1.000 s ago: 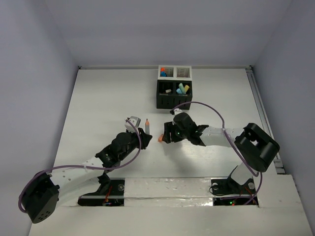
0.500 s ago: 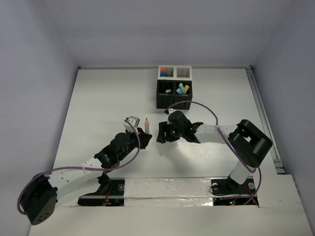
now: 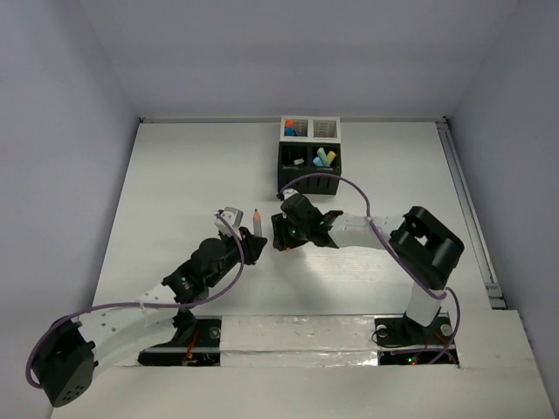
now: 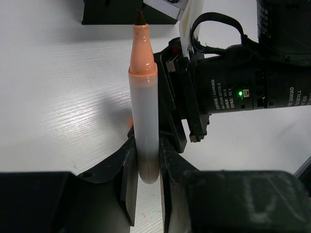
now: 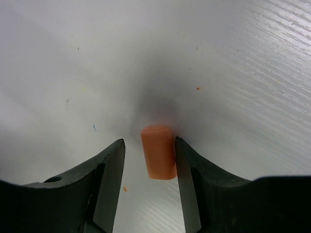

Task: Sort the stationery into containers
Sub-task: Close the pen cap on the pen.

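Orange cap [image 5: 158,152] on table between parted right pincer [image 5: 147,143] jaws; left pincer [image 4: 146,151] clamps uncapped marker [image 4: 144,107].

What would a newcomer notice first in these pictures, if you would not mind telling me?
Most striking is the marker, uncapped with its orange tip bare, clamped in the left hand at mid-table. Right beside it, the right hand straddles a small orange cap lying on the table, its jaws open. At the far edge stands the black-and-white organizer, already holding pastel highlighters.
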Controlling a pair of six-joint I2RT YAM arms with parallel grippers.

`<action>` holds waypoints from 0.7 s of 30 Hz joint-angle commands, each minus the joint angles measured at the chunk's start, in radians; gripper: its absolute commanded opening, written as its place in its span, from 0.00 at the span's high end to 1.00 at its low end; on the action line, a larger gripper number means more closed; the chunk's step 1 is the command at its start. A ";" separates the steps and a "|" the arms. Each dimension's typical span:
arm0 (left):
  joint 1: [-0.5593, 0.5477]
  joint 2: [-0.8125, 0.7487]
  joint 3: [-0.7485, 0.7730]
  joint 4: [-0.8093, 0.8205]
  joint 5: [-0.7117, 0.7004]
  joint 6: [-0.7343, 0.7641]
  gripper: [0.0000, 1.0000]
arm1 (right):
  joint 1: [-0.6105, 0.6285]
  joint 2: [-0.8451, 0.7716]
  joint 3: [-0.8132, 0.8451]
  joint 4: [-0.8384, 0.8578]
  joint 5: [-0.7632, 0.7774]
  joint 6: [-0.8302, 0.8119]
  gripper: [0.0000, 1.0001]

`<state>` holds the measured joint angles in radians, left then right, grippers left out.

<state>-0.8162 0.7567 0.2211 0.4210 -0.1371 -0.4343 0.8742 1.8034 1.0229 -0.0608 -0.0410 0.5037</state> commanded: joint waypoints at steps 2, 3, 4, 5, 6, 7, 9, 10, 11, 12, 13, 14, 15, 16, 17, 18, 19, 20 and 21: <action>0.003 -0.026 -0.011 0.016 -0.018 0.006 1.00 | 0.040 0.036 0.051 -0.158 0.130 -0.079 0.47; 0.003 -0.030 -0.011 0.016 -0.019 0.006 1.00 | 0.040 0.039 0.060 -0.174 0.151 -0.088 0.47; 0.003 -0.033 -0.011 0.012 -0.022 0.006 1.00 | 0.049 0.042 0.075 -0.186 0.162 -0.096 0.46; 0.003 -0.036 -0.011 0.012 -0.027 0.006 1.00 | 0.049 0.050 0.085 -0.213 0.173 -0.114 0.46; 0.003 -0.039 -0.011 0.010 -0.027 0.006 1.00 | 0.058 0.054 0.094 -0.226 0.188 -0.122 0.46; 0.003 -0.040 -0.011 0.007 -0.029 0.006 1.00 | 0.059 0.060 0.114 -0.237 0.194 -0.129 0.45; 0.003 -0.043 -0.011 0.005 -0.032 0.006 1.00 | 0.068 0.086 0.134 -0.270 0.208 -0.146 0.45; 0.003 -0.045 -0.011 0.004 -0.035 0.006 1.00 | 0.068 0.096 0.143 -0.280 0.216 -0.149 0.46; 0.003 -0.046 -0.012 0.002 -0.036 0.006 1.00 | 0.068 0.111 0.154 -0.289 0.225 -0.149 0.46; 0.003 -0.048 -0.012 0.001 -0.036 0.006 1.00 | 0.068 0.117 0.160 -0.290 0.233 -0.148 0.48; 0.003 -0.048 -0.014 0.001 -0.038 0.006 1.00 | 0.068 0.125 0.160 -0.290 0.237 -0.146 0.48; 0.003 -0.049 -0.014 0.001 -0.038 0.005 1.00 | 0.068 0.131 0.166 -0.295 0.243 -0.140 0.49; 0.003 -0.051 -0.015 -0.001 -0.038 0.003 1.00 | 0.068 0.137 0.167 -0.294 0.248 -0.139 0.50; 0.003 -0.051 -0.016 0.001 -0.036 0.005 1.00 | 0.068 0.139 0.167 -0.292 0.251 -0.139 0.51; 0.003 -0.050 -0.017 0.002 -0.035 0.005 1.00 | 0.068 0.142 0.169 -0.297 0.256 -0.137 0.51; 0.003 -0.048 -0.016 0.002 -0.033 0.005 1.00 | 0.068 0.149 0.175 -0.301 0.272 -0.136 0.52; 0.003 -0.045 -0.016 0.002 -0.033 0.005 1.00 | 0.068 0.155 0.180 -0.307 0.277 -0.137 0.57; 0.003 -0.043 -0.014 0.004 -0.032 0.003 1.00 | 0.068 0.159 0.181 -0.313 0.285 -0.142 0.61; 0.003 -0.043 -0.014 0.004 -0.032 0.003 1.00 | 0.068 0.165 0.187 -0.318 0.303 -0.142 0.65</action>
<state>-0.8162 0.7231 0.2180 0.3981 -0.1627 -0.4343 0.9421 1.9049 1.2110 -0.2852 0.2012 0.3748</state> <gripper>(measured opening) 0.149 0.385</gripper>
